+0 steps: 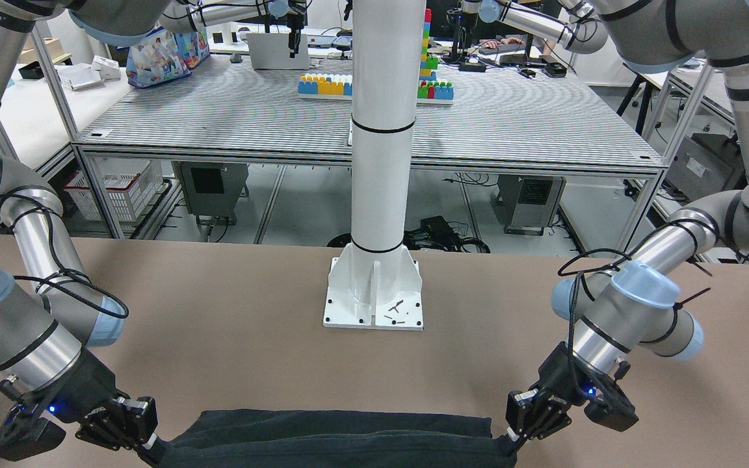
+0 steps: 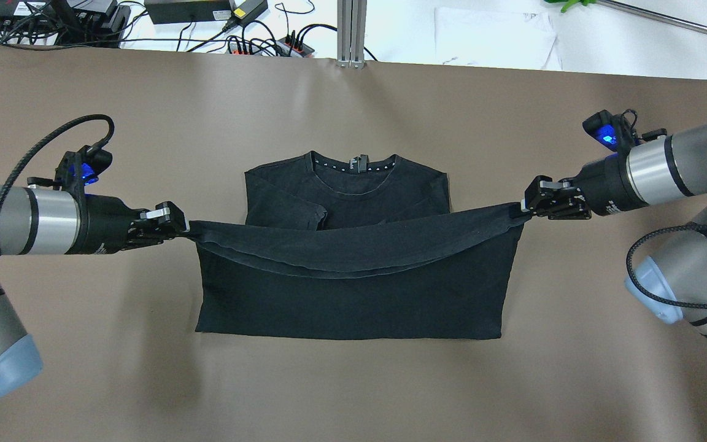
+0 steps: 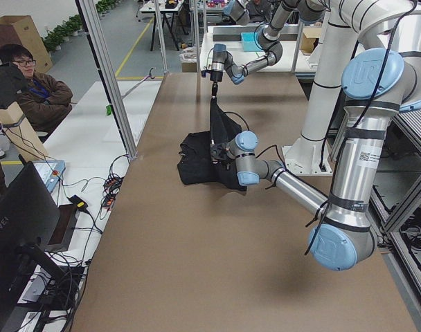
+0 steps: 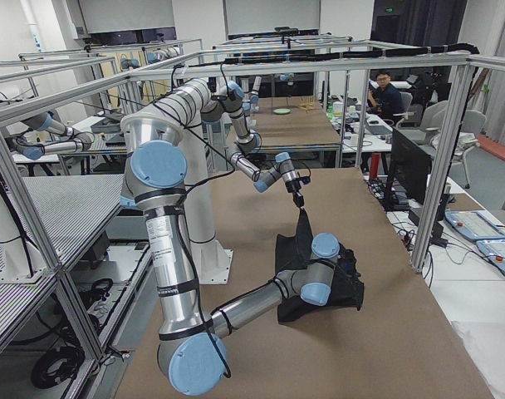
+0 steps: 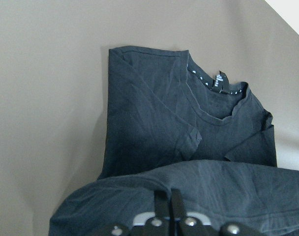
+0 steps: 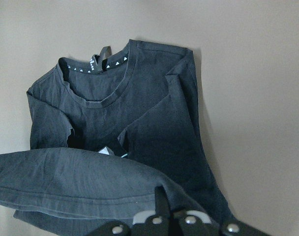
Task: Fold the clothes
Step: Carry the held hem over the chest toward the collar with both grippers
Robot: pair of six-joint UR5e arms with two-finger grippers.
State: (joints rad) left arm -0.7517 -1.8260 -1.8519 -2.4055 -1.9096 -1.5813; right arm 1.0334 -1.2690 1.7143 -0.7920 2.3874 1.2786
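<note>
The step in hand seems to be folding the lower half toward the collar. The left gripper [image 2: 183,228] and the right gripper [image 2: 525,209] each pinch one hem corner of the plain black soft T-shirt [image 2: 353,304], and the hem is stretched above it. The shirt lies mid-way on the brown table [image 2: 353,393], with its sleeves folded in and its collar far. The next move probably calls for carrying the hem farther, both sides evenly, and lowering it near the collar.

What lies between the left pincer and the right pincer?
The lifted hem of the black shirt spans from left pincer to right pincer, sagging mid-span; the overhead view shows it.
</note>
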